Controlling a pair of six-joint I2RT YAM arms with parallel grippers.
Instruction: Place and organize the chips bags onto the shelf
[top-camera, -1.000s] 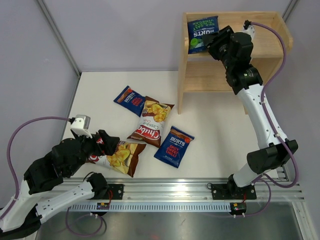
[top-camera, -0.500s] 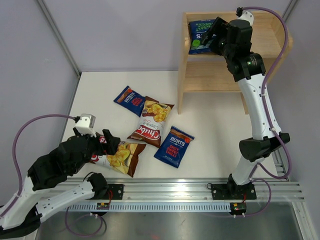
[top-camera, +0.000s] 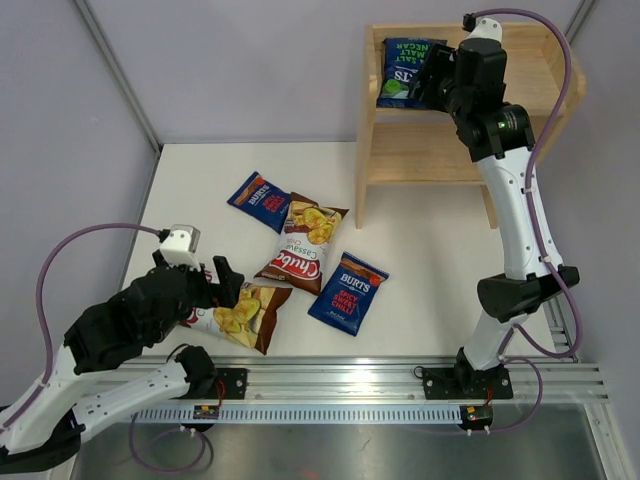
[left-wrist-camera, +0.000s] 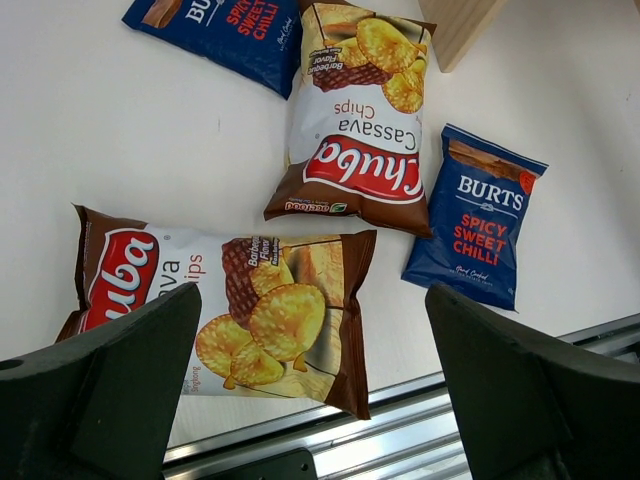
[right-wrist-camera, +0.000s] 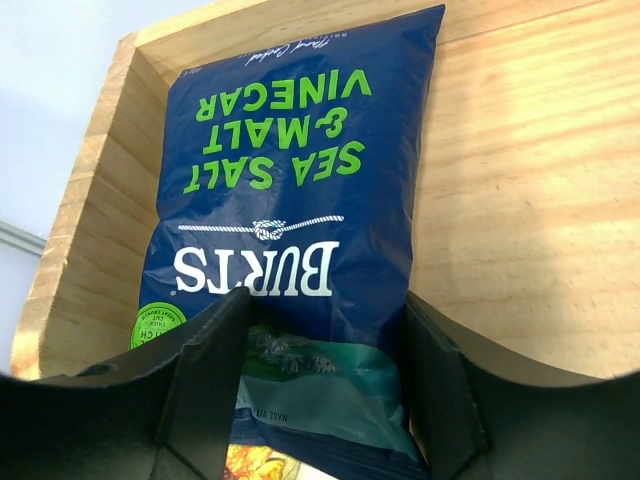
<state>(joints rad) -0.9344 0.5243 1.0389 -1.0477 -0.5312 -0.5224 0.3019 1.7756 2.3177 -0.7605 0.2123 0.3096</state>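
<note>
A green-lettered Burts chips bag (top-camera: 405, 70) (right-wrist-camera: 300, 200) lies on the top tier of the wooden shelf (top-camera: 520, 100) (right-wrist-camera: 520, 200). My right gripper (top-camera: 432, 88) (right-wrist-camera: 325, 400) is open, one finger on each side of the bag's near end, not squeezing it. On the table lie two red-lettered Burts bags (top-camera: 260, 200) (top-camera: 347, 292) and two Chuba bags (top-camera: 303, 250) (top-camera: 235, 315). My left gripper (top-camera: 222, 285) (left-wrist-camera: 320, 400) hangs wide open above the near Chuba bag (left-wrist-camera: 230, 310), holding nothing. The other Chuba bag (left-wrist-camera: 355, 120) and a Burts bag (left-wrist-camera: 480, 230) lie beyond it.
The shelf's lower tier (top-camera: 420, 150) holds nothing. An aluminium rail (top-camera: 340, 385) runs along the table's near edge. Grey walls close in the left and back sides. A corner of the shelf's side panel (left-wrist-camera: 460, 25) stands right of the middle Chuba bag.
My right gripper shifted along the shelf's top tier and its jaws loosened from the green-lettered bag, which now lies there. My left arm drifted slightly right over the near Chuba bag.
</note>
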